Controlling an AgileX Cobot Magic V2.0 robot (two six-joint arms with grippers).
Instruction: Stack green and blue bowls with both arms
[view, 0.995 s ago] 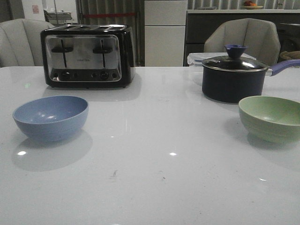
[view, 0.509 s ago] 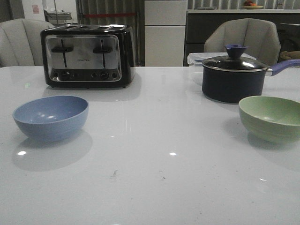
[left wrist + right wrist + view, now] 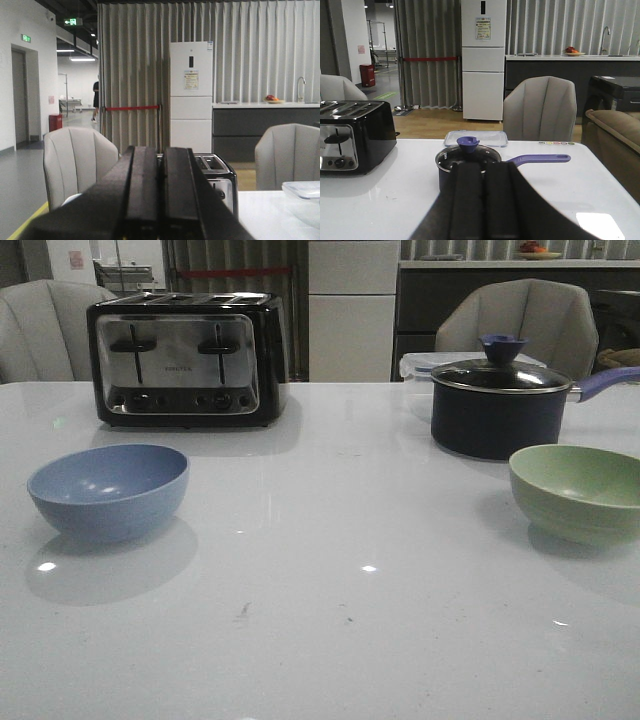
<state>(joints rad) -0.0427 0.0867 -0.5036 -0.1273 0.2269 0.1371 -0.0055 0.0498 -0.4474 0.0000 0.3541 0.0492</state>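
The dusty blue bowl sits upright and empty on the white table at the front left. The pale green bowl sits upright and empty at the right edge of the front view, just in front of the saucepan. Neither gripper shows in the front view. In the left wrist view my left gripper has its two black fingers pressed together and holds nothing. In the right wrist view my right gripper is likewise shut and empty, pointing at the saucepan. Neither bowl shows in either wrist view.
A black and chrome toaster stands at the back left of the table. A dark lidded saucepan with a purple handle stands at the back right, a clear container behind it. Chairs stand behind the table.
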